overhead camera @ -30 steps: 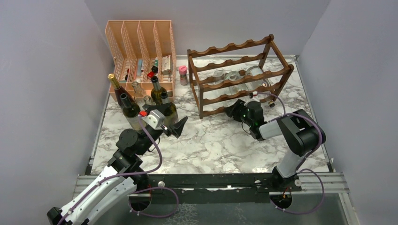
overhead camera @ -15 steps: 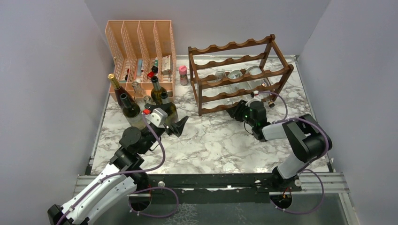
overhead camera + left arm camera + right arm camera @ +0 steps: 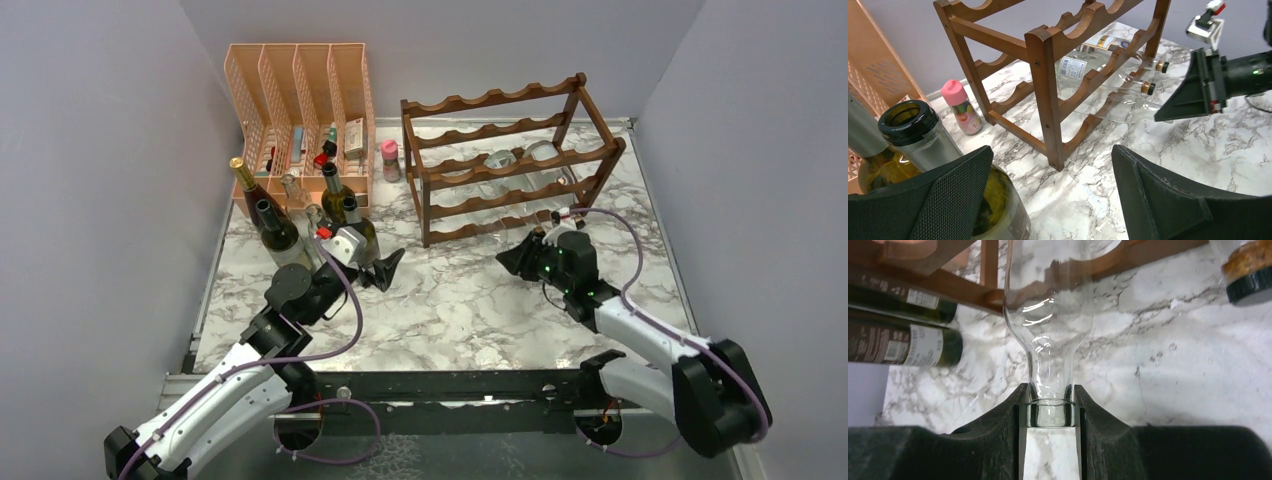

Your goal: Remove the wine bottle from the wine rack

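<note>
The right gripper (image 3: 517, 259) is low over the marble table (image 3: 460, 300), just in front of the wine rack (image 3: 510, 165). Its two black fingers (image 3: 1003, 415) are closed tightly on the mouth end of the neck of a clear glass wine bottle (image 3: 1050, 340). In the right wrist view the glass sits pressed between both pads. The bottle lies almost flat. Its neck points out to the front, and its shoulder is at the front rail of the lowest tier, with the body behind it going into the rack (image 3: 913, 255). From the left wrist camera I see the same bottle (image 3: 1128, 107) low at the rack's foot (image 3: 1048, 75), with the right gripper (image 3: 1162, 116) at its neck. From above the clear glass is too faint for me to make out.

Two more clear bottles (image 3: 520, 157) lie in the lowest tier of the rack, one with a white label (image 3: 1075, 67).

The left gripper (image 3: 385, 268) hangs above the table, to the left of the rack, with its fingers (image 3: 948, 192) wide apart and nothing between them. Just beside it stand several dark green bottles (image 3: 275, 235), the nearest one with an open mouth (image 3: 910, 122). Behind them is a peach mesh organizer (image 3: 300, 100), and a small bottle with a pink cap (image 3: 389, 158) stands between the organizer and the rack.
</note>
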Action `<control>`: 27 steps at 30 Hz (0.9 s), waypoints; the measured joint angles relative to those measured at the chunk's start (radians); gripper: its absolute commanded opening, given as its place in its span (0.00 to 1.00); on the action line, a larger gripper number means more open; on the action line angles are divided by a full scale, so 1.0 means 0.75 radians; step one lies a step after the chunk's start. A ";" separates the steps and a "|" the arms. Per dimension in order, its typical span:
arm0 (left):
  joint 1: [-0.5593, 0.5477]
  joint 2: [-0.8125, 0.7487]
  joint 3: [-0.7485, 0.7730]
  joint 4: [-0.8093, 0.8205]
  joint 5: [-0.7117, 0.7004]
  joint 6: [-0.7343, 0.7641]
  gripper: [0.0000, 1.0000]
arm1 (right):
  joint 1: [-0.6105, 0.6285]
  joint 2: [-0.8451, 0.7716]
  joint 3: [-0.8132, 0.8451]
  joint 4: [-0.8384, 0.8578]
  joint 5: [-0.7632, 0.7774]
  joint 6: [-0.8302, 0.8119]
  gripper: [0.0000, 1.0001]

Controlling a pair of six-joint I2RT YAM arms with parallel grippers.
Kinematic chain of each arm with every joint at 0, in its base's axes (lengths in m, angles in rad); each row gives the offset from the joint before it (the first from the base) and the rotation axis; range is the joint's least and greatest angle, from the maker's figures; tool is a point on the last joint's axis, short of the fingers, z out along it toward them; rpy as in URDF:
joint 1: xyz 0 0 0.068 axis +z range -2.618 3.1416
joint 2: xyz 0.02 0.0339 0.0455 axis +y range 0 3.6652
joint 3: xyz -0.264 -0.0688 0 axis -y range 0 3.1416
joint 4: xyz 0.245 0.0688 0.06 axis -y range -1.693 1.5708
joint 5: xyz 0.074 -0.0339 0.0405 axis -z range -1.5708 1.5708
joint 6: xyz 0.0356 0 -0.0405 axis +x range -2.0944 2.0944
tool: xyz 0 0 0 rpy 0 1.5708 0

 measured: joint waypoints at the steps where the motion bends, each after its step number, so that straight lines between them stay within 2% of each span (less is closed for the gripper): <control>1: 0.000 0.001 0.001 -0.004 -0.001 0.002 0.94 | 0.000 -0.069 -0.001 -0.081 -0.013 0.001 0.01; 6: 0.000 0.018 0.040 -0.048 0.006 0.022 0.94 | 0.003 -0.355 0.010 -0.439 -0.062 0.005 0.01; 12: 0.000 0.116 0.251 -0.148 0.090 0.069 0.94 | 0.003 -0.606 0.154 -0.881 -0.065 0.012 0.01; 21: 0.000 0.314 0.499 -0.202 0.318 0.047 0.94 | 0.003 -0.624 0.381 -1.261 -0.112 0.091 0.01; 27: -0.071 0.444 0.511 -0.166 0.427 -0.077 0.93 | 0.003 -0.618 0.622 -1.475 -0.086 0.039 0.01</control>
